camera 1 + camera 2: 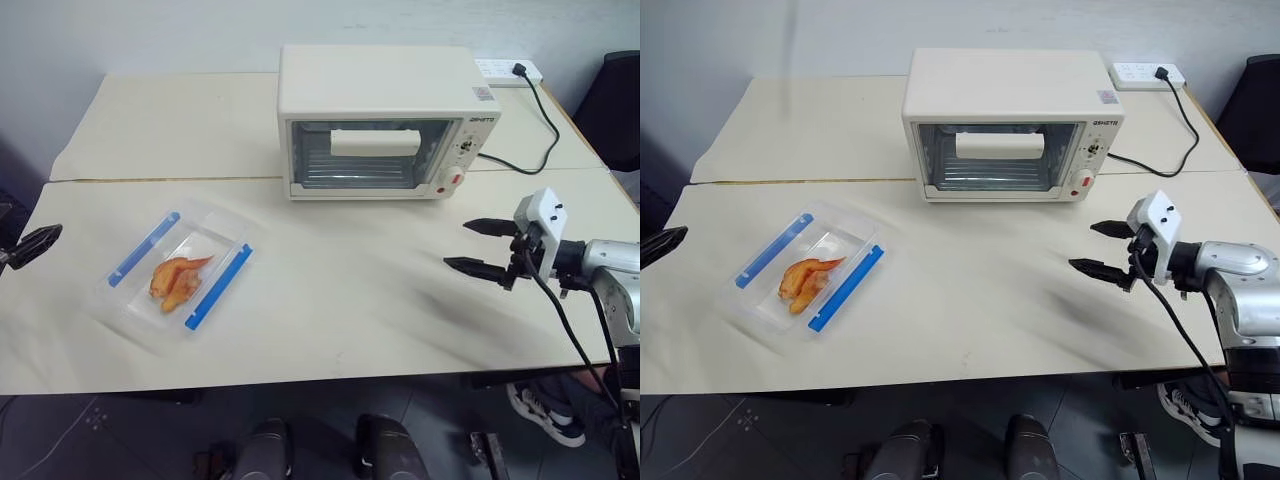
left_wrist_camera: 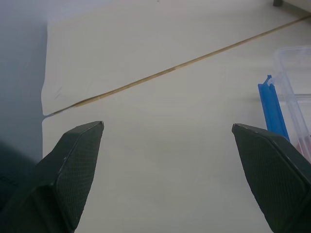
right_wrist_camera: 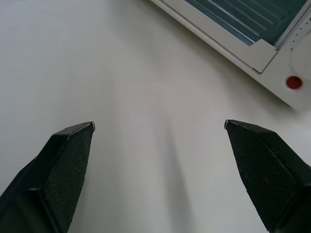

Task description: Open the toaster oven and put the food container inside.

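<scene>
Right arm: extends in from the right side, low over the table [image 1: 330,300], its gripper pointing left and slightly down.
Right gripper [image 1: 478,246]: jaws spread wide, holding nothing, touching nothing.
Left gripper [image 2: 167,133]: at the far left table edge, pointing across the table; jaws spread wide, empty.
Toaster oven [image 1: 385,120]: far centre of the table, door closed, white bar handle [image 1: 375,142] across the glass, red button [image 1: 455,179] at lower right.
Food container [image 1: 180,265]: near left, flat on the table, well apart from both grippers; orange food inside.
Writing: dark lettering at the oven's upper right, too small to read.
Power strip [image 1: 510,70]: far right, black cable plugged in.
</scene>
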### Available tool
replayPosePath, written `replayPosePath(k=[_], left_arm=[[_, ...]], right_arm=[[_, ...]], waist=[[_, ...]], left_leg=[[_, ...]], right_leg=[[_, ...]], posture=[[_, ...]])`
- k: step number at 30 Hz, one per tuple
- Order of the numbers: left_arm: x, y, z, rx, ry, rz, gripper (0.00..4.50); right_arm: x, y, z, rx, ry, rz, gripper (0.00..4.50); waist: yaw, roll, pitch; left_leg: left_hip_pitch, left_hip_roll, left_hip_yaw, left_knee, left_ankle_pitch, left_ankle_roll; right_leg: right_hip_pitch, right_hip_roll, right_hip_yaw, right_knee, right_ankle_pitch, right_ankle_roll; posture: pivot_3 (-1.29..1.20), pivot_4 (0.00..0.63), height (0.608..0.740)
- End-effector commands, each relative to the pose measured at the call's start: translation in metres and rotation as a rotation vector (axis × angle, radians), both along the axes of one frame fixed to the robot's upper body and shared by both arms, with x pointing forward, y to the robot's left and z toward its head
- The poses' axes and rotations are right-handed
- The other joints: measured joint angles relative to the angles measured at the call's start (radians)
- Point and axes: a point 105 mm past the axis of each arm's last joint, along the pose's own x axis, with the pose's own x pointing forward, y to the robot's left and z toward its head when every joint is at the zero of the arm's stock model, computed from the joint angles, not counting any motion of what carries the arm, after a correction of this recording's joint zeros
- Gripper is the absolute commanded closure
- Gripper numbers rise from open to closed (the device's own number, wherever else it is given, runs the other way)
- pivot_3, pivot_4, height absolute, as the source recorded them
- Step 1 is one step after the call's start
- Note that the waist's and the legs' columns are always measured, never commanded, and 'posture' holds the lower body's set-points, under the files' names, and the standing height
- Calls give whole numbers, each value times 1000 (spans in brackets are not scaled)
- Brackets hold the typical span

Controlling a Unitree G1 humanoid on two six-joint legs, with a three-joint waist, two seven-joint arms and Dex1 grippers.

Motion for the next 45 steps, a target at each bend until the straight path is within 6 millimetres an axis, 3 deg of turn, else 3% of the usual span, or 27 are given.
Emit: replayPosePath(k=[1, 11, 29, 33, 40, 45], left_arm=[[-2, 1, 7, 36, -8, -5, 0], [-1, 9, 8, -19, -18, 46, 0], [3, -8, 15, -54, -32, -30, 0], [0, -38, 34, -108, -28, -196, 0], [-11, -134, 66, -61, 46, -648, 0], [-9, -184, 85, 6, 34, -852, 0]], right_arm=[[-3, 2, 16, -10, -46, 17, 21], [-4, 3, 16, -7, -53, 6, 21], [-1, 8, 23, 25, -47, -1, 21], [1, 17, 36, 93, -54, 25, 21], [21, 48, 67, 202, -100, 81, 21], [40, 72, 74, 211, -131, 117, 21]], waist=[[0, 0, 0], [0, 0, 0], [0, 0, 0], [0, 0, 0], [0, 0, 0], [-2, 0, 0]], left_leg=[[0, 0, 0, 0, 0, 0], [0, 0, 0, 0, 0, 0], [0, 0, 1, 0, 0, 0], [0, 0, 0, 0, 0, 0], [0, 1, 0, 1, 0, 0], [0, 0, 0, 1, 0, 0]], right_leg=[[0, 0, 0, 0, 0, 0], [0, 0, 0, 0, 0, 0], [0, 0, 0, 0, 0, 0], [0, 0, 0, 0, 0, 0], [0, 0, 0, 1, 0, 0], [0, 0, 1, 1, 0, 0]], posture=[[0, 150, 740], [0, 150, 740], [0, 150, 740], [0, 150, 740], [0, 150, 740], [0, 150, 740]])
